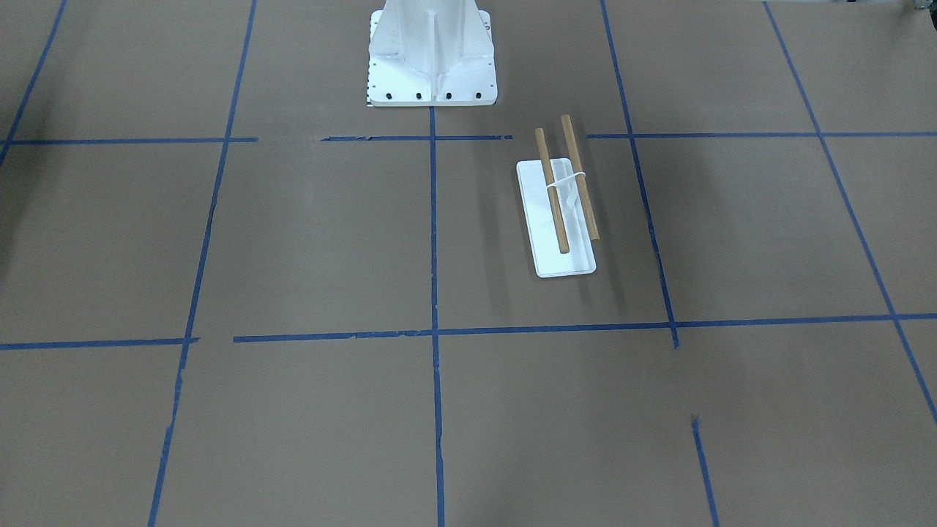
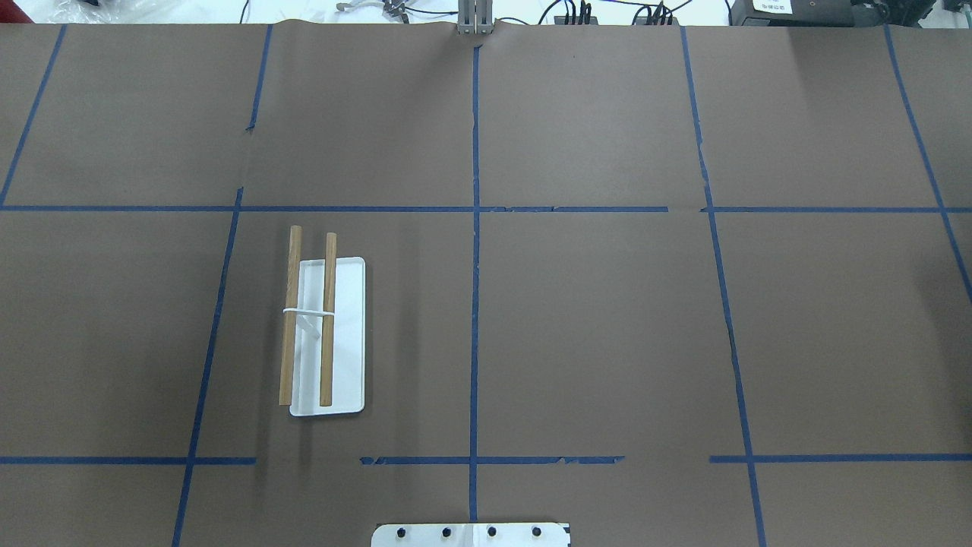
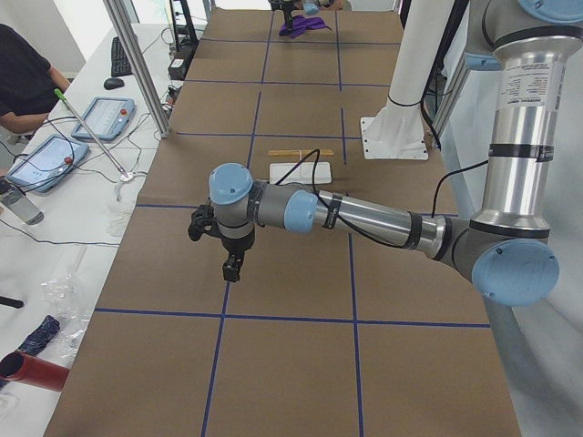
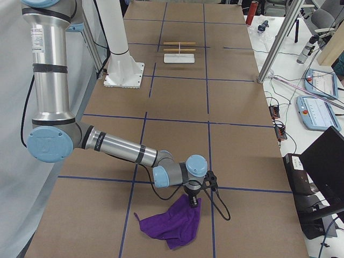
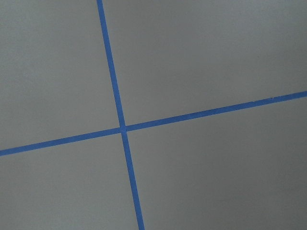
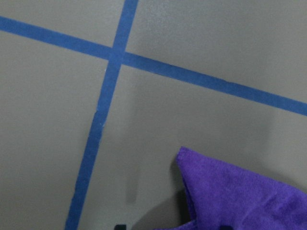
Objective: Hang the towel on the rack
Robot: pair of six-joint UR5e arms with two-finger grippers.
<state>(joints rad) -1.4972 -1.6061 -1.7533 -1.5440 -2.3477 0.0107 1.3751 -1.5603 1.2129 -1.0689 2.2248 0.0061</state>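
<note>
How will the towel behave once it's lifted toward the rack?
Probably floppy: the towel lies crumpled in folds, so it should sag and drape from wherever it is pinched. Likely light for its size, since it looks like thin cloth. Its fuzzy surface in the right wrist view suggests it won't slip easily.

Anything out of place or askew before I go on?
Nothing damaged or spilled. The towel lies bunched at the table's right end, under the right gripper, far from the rack, which stands upright with rods parallel.
</note>
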